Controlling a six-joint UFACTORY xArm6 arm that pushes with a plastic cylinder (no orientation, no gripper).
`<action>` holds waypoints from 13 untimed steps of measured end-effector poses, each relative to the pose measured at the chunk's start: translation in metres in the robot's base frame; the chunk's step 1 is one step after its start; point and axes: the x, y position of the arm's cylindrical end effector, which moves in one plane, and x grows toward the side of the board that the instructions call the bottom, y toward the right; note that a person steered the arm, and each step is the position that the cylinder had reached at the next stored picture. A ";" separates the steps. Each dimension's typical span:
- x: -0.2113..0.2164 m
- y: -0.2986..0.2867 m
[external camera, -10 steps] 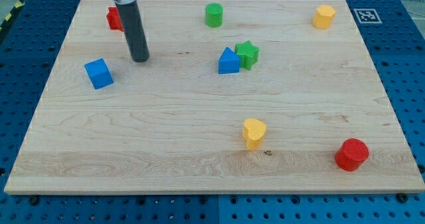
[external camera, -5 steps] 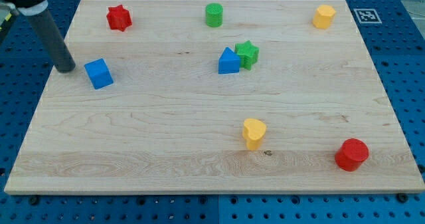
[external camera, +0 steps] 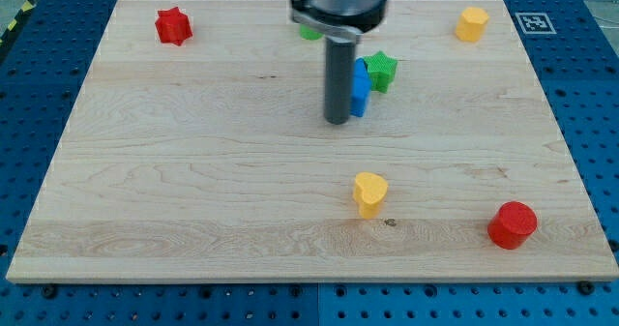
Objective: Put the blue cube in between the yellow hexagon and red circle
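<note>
My tip (external camera: 337,121) rests on the wooden board (external camera: 193,191) near its middle. A blue shape (external camera: 361,89) touches the rod's right side and is mostly hidden by it. I cannot tell whether it is the blue cube, the other blue block, or both. No blue cube shows at the view's left. The yellow hexagon (external camera: 473,23) sits at the top right. The red circle (external camera: 512,224) sits at the bottom right.
A green star (external camera: 382,71) touches the blue shape on its upper right. A green cylinder (external camera: 308,33) peeks out behind the rod. A yellow heart (external camera: 369,192) lies below my tip. A red star (external camera: 173,25) sits at the top left.
The rod swept from the board's left edge to the middle. The blue cube is gone from the left. The green star has shifted up and to the right.
</note>
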 end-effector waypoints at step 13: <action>0.003 0.058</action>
